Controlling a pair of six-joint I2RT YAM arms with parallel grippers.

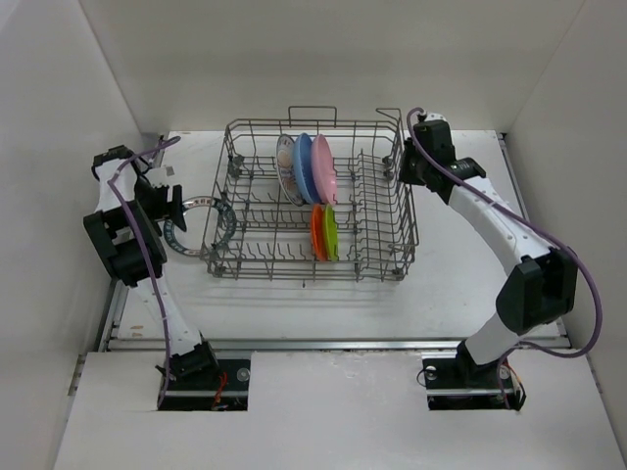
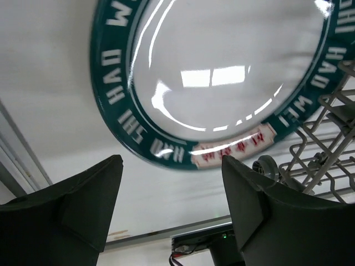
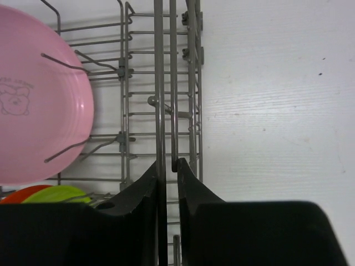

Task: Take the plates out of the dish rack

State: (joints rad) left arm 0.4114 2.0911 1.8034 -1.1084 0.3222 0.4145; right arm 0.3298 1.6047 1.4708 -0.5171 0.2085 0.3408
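Note:
The grey wire dish rack (image 1: pixel 392 211) stands mid-table. A white patterned plate (image 1: pixel 285 168), a blue plate (image 1: pixel 305 164) and a pink plate (image 1: pixel 324 172) stand upright at its back. A smaller orange plate (image 1: pixel 316 233) and a lime-green plate (image 1: pixel 331 233) stand nearer. A clear plate with a dark green lettered rim (image 1: pixel 204 227) lies on the table left of the rack. My left gripper (image 1: pixel 168 208) is open and empty just above its near edge (image 2: pixel 111 94). My right gripper (image 3: pixel 167 166) is shut on the top wire of the rack's right wall (image 3: pixel 161 83).
The pink plate (image 3: pixel 39 105) fills the left of the right wrist view, with the orange (image 3: pixel 22 193) and lime-green (image 3: pixel 61 194) plates below it. White walls close in the table on the left, back and right. The rack's corner and a small wheel (image 2: pixel 266 166) sit close to my left gripper (image 2: pixel 172 160).

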